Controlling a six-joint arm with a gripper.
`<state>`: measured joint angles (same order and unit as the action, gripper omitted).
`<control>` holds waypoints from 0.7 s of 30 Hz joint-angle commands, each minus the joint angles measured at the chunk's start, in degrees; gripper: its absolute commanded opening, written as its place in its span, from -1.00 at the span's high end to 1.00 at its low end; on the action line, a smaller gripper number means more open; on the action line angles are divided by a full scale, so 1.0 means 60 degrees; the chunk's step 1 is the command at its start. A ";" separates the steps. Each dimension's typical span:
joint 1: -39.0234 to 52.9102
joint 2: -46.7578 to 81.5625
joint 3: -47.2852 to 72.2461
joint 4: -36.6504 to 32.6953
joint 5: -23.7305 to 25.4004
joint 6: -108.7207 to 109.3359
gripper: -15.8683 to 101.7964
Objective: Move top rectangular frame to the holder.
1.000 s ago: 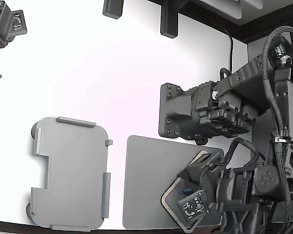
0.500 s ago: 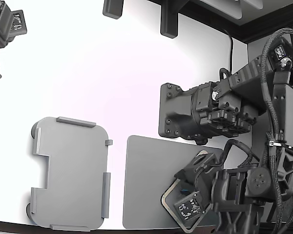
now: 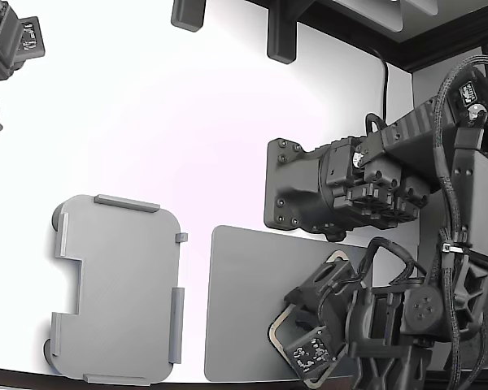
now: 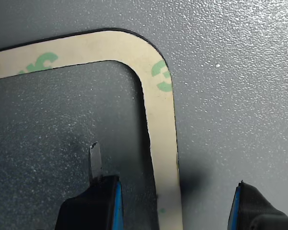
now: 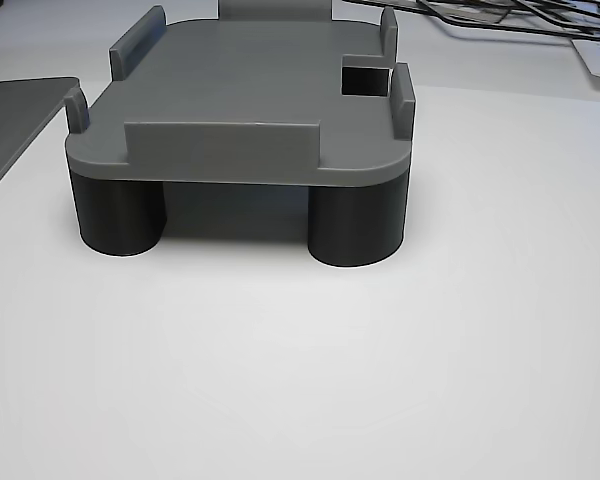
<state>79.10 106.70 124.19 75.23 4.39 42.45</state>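
Note:
The top rectangular frame (image 4: 161,110) is a thin beige strip with green marks, lying flat on a dark grey mat (image 4: 230,72). In the wrist view its rounded corner and one side show. That side runs between my two fingertips (image 4: 94,160). My gripper (image 4: 170,203) is open and straddles the strip just above the mat. In the exterior view the gripper (image 3: 311,354) hangs over the mat's right end and hides most of the frame (image 3: 281,318). The holder (image 3: 114,284), a light grey tray with raised tabs and a stepped notch, sits apart at the exterior view's left and holds nothing.
A second arm with a black block (image 3: 309,195) stands just behind the mat (image 3: 244,309). In the other view the holder (image 5: 250,100) stands on dark round legs, with the mat's corner (image 5: 10,110) beside it and thin dark frames (image 5: 510,15) behind.
My wrist has shifted slightly towards the exterior view's left and lower over the frame. The frame, mat and holder have not moved.

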 commanded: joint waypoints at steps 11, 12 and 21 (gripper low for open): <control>-0.0088 0.0117 0.0337 -0.0454 0.0059 -0.0029 -0.60; -0.0088 0.0132 0.0366 -0.0483 0.0073 -0.0029 -0.58; -0.0088 0.0132 0.0469 -0.0586 0.0190 0.0146 0.05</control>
<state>79.10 106.61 127.53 72.33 4.92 42.98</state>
